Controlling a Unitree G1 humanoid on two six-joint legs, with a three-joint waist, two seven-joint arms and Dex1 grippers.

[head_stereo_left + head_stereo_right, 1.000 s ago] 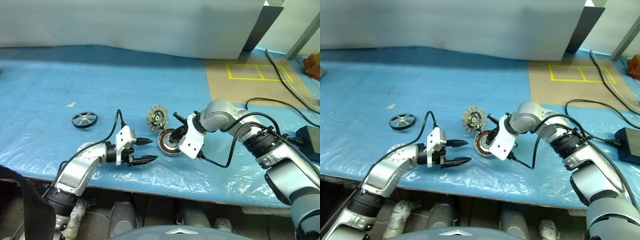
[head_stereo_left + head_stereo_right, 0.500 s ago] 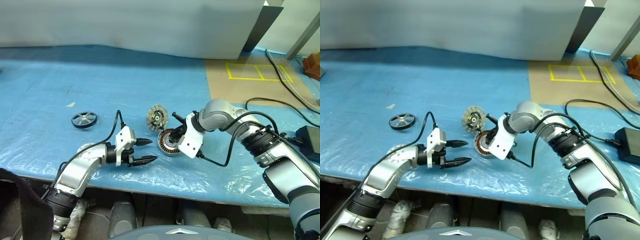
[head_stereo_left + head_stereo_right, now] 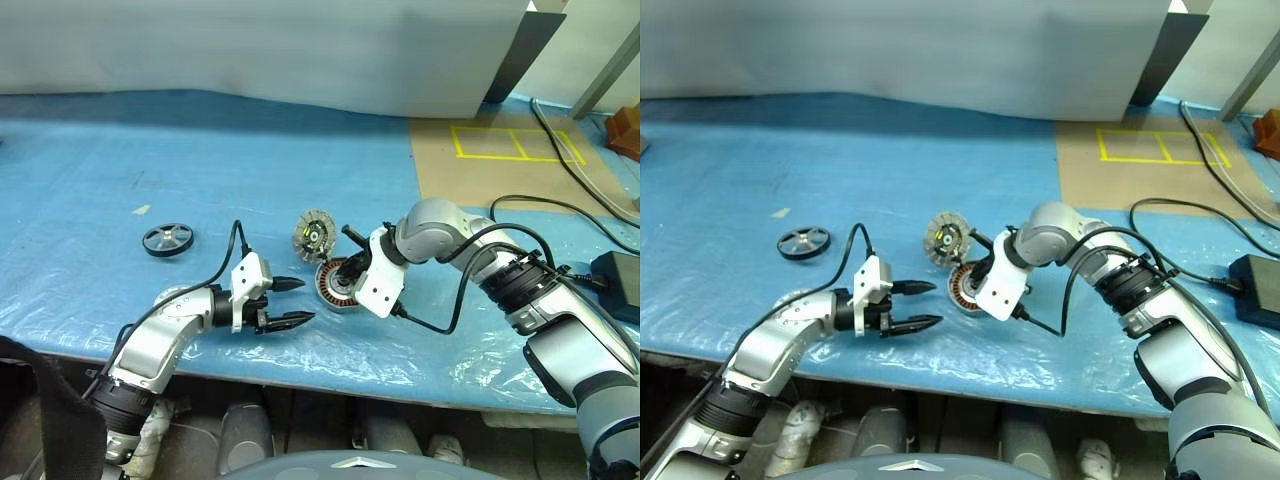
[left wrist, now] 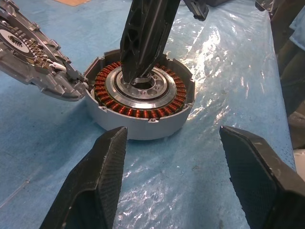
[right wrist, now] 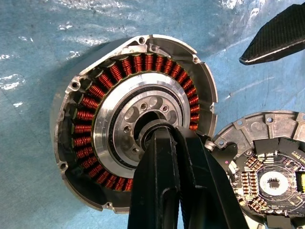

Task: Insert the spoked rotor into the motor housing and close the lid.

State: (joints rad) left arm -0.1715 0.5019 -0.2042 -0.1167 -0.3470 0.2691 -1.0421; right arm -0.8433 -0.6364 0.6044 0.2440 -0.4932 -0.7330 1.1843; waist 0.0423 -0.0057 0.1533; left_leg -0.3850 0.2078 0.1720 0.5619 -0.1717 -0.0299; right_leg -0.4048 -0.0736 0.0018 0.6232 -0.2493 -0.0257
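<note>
The motor housing (image 3: 336,288) lies open on the blue sheet, its copper windings (image 5: 97,90) showing. Its lid (image 3: 313,235) stands tilted up at the housing's far-left edge, with the inner face (image 5: 267,176) in view. My right gripper (image 5: 163,136) is shut, and its joined tips rest in the housing's central hub (image 4: 140,86). My left gripper (image 3: 306,300) hangs open just left of the housing, pointing at it, with nothing between its fingers (image 4: 102,171). The spoked rotor (image 3: 168,239) lies flat far to the left, apart from both grippers.
Black cables (image 3: 560,205) and a dark power brick (image 3: 616,282) lie at the right. A brown board with yellow tape (image 3: 515,143) sits at the back right. A small pale scrap (image 3: 142,210) lies behind the rotor. The table's front edge runs just below the grippers.
</note>
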